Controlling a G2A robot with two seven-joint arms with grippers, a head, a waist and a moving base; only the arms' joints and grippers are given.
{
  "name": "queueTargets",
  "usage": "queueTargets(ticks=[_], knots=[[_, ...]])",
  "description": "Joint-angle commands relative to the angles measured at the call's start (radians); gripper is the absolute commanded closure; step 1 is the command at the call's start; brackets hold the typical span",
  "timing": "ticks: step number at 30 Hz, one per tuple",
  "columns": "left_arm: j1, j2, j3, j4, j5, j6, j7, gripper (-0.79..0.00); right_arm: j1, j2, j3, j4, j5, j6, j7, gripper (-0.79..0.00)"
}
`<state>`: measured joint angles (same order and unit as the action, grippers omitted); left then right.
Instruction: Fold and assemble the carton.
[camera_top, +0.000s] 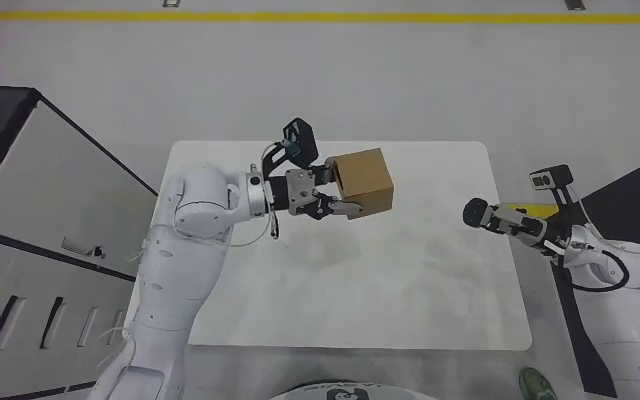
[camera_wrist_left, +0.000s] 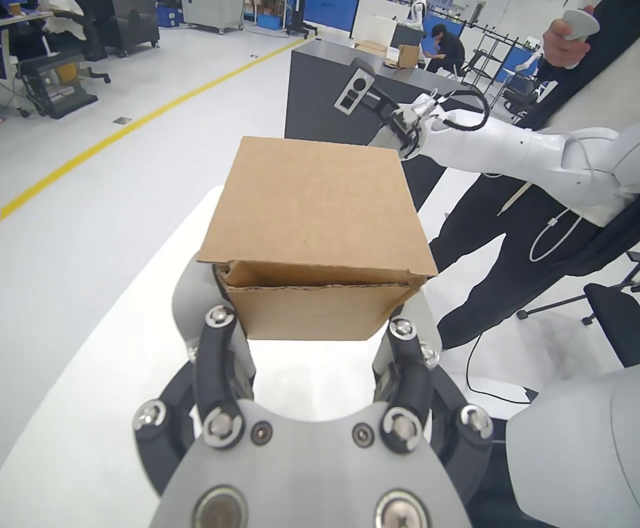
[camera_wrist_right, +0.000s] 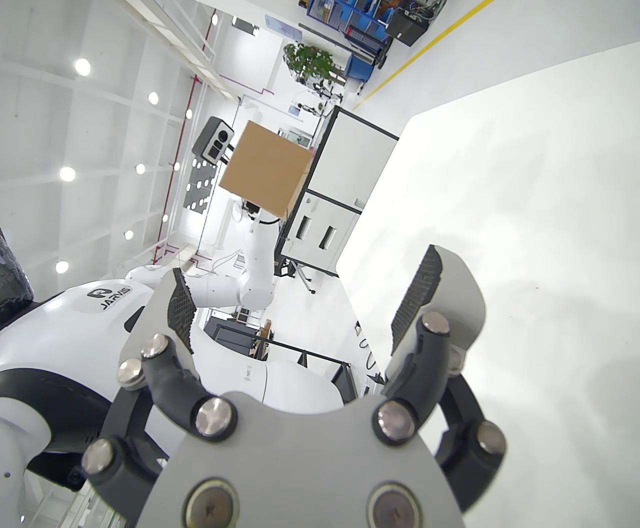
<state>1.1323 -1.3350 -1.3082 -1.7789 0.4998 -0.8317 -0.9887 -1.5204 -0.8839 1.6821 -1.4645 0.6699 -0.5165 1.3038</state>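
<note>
Near the centre of the top view, slightly up and to the left, the left gripper (camera_top: 338, 193) is closed on one end of the carton (camera_top: 362, 181). Its fingers (camera_wrist_left: 192, 292) are pressed against the box's two opposite side walls. The brown carton is carried level and appears to be lifted clear of the white table (camera_top: 400, 300). It is probably held there so that its ends can be reached from either side.

In the left wrist view, the flaps at the gripped end are seen folded inward, with a ragged cardboard edge showing beneath the overhanging top panel. The squeeze across that end is judged to be what keeps those flaps in place. Whether they are fully tucked cannot be told. The box is judged to be largely formed, with closing and checking left to do.

Farther off, at the right of the top view and well apart from the carton, the right gripper (camera_top: 476, 212) is held by the table's right edge. Its fingers (camera_wrist_right: 430, 280) are spread wide with nothing between them. It is turned towards the box and is judged to be waiting to work on the far end.
</note>
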Motion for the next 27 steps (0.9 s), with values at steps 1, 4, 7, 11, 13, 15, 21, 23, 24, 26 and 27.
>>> queueTargets(ticks=[1,4,7,11,13,15,21,23,24,26,27], knots=[[0.003,0.026,-0.001,-0.029,-0.006,0.009,-0.009,0.000,0.000,0.000,0.000,0.000,0.000,0.000,0.000,-0.785],[0.011,0.039,-0.007,-0.043,-0.013,0.009,-0.009,0.000,0.000,0.000,0.000,0.000,0.000,0.000,0.000,-0.785],[0.011,0.039,-0.007,-0.043,-0.013,0.009,-0.009,0.000,0.000,0.000,0.000,0.000,0.000,0.000,0.000,-0.785],[0.011,0.039,-0.007,-0.043,-0.013,0.009,-0.009,0.000,0.000,0.000,0.000,0.000,0.000,0.000,0.000,-0.785],[0.011,0.039,-0.007,-0.043,-0.013,0.009,-0.009,0.000,0.000,0.000,0.000,0.000,0.000,0.000,0.000,-0.785],[0.011,0.039,-0.007,-0.043,-0.013,0.009,-0.009,0.000,0.000,0.000,0.000,0.000,0.000,0.000,0.000,-0.785],[-0.002,0.064,-0.040,-0.050,-0.019,-0.026,0.026,0.000,0.000,0.000,0.000,0.000,0.000,0.000,0.000,-0.785],[-0.016,0.084,-0.061,-0.040,-0.033,-0.051,0.051,0.000,0.000,0.000,0.000,0.000,0.000,0.000,0.000,-0.785],[-0.024,0.097,-0.068,-0.037,-0.034,-0.062,0.062,0.000,0.000,0.000,0.000,0.000,0.000,0.000,0.000,-0.785],[-0.042,0.125,-0.073,-0.023,-0.054,-0.087,0.087,0.000,0.000,0.000,0.000,0.000,0.000,0.000,0.000,-0.785],[-0.054,0.141,-0.070,-0.021,-0.058,-0.097,0.097,0.000,0.000,0.000,0.000,0.000,0.000,0.000,0.000,-0.785]])
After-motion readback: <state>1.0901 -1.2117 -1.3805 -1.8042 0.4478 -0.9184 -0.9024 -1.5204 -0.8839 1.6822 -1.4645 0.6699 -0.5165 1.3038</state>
